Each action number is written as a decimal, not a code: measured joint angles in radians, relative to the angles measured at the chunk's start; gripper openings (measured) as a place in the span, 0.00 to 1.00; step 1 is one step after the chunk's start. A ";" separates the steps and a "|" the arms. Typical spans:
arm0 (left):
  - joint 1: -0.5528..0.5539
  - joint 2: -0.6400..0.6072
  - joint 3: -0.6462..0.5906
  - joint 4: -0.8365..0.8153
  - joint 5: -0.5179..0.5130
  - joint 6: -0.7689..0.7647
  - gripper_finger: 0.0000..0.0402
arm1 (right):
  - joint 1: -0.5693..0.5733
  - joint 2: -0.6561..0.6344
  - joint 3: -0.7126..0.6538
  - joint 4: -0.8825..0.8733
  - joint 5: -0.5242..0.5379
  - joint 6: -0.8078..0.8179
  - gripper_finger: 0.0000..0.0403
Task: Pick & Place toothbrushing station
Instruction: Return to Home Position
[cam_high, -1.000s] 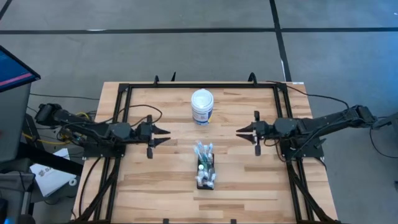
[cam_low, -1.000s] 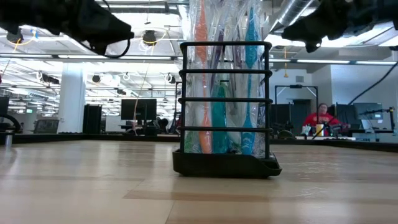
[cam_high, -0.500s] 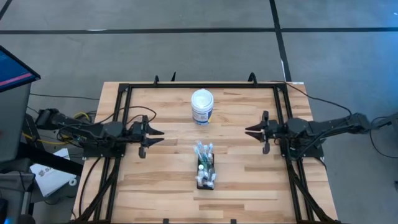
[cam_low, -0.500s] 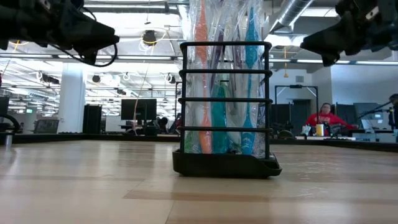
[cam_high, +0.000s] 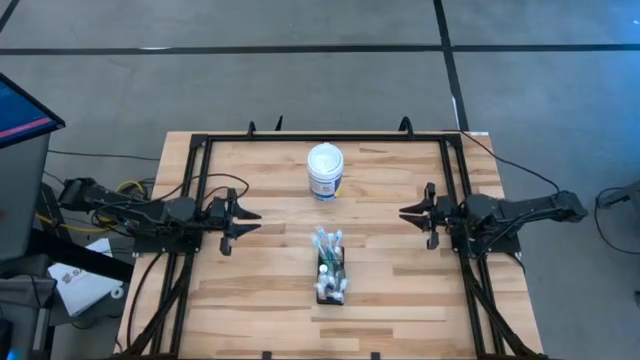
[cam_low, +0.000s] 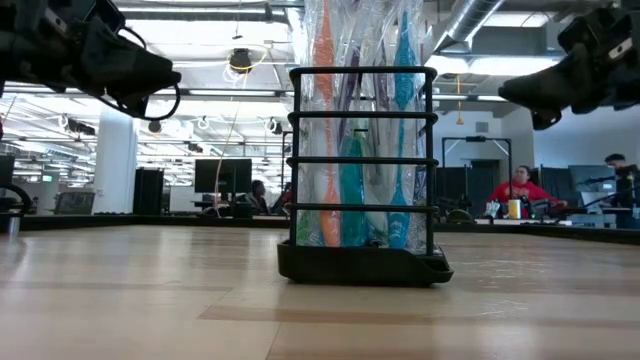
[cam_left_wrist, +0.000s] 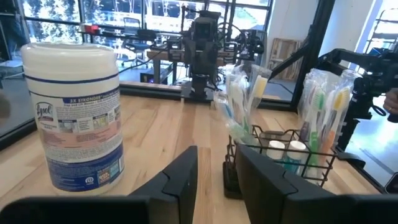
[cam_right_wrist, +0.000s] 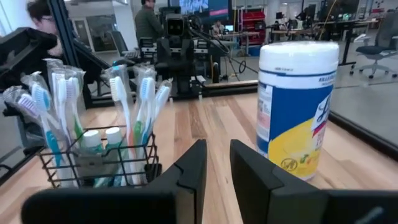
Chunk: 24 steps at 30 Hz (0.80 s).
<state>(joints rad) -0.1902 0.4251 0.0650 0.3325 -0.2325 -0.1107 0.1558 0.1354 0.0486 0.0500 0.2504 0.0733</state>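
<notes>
- Two dark arms reached in over the wooden bench (cam_high: 260, 290) from opposite sides, one from 9 o'clock and one from 3 o'clock, both clear of everything standing on it.
- At 9 o'clock, the left tool (cam_high: 250, 219) hung above the bench's left part and pointed toward the middle. In its wrist view, its two fingers (cam_left_wrist: 180, 180) stood slightly spread, with a narrow gap and nothing between them.
- Toward 12 o'clock from the bench's middle stood a white round tub (cam_high: 326, 170), upright, with its lid on and a blue-banded label. It was well apart from both tools.
- Toward 6 o'clock from the middle, directly below the tub in the high view, stood the toothbrushing station (cam_high: 331, 275), a small black wire holder, upright on the bench.
- Several wrapped toothbrushes (cam_low: 325, 60) stood upright in the station with their heads above its rim. Orange, teal and blue handles showed through the bars in the low view.
- Two small bottles with white caps (cam_left_wrist: 280, 147) sat low inside the station among the brushes.
- At 3 o'clock, the right tool (cam_high: 408, 216) hung above the bench's right part and faced the left tool across the middle. Its fingers (cam_right_wrist: 189, 174) were likewise a little apart and gripped nothing.
- Beyond the bench, at the right of the low view, a person in a red top (cam_low: 518, 190) sat at a desk.
</notes>
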 joint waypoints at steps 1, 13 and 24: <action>0.000 0.000 0.000 0.000 0.001 -0.001 0.26 | 0.000 -0.012 -0.010 -0.001 -0.004 0.003 0.16; -0.001 0.000 -0.052 0.017 0.019 -0.027 0.26 | 0.000 -0.063 -0.038 -0.011 -0.044 0.006 0.16; -0.001 0.000 -0.058 0.023 0.012 -0.048 0.26 | 0.000 -0.064 -0.038 -0.012 -0.043 -0.001 0.16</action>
<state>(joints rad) -0.1909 0.4252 0.0071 0.3559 -0.2207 -0.1586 0.1558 0.0715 0.0109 0.0380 0.2073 0.0722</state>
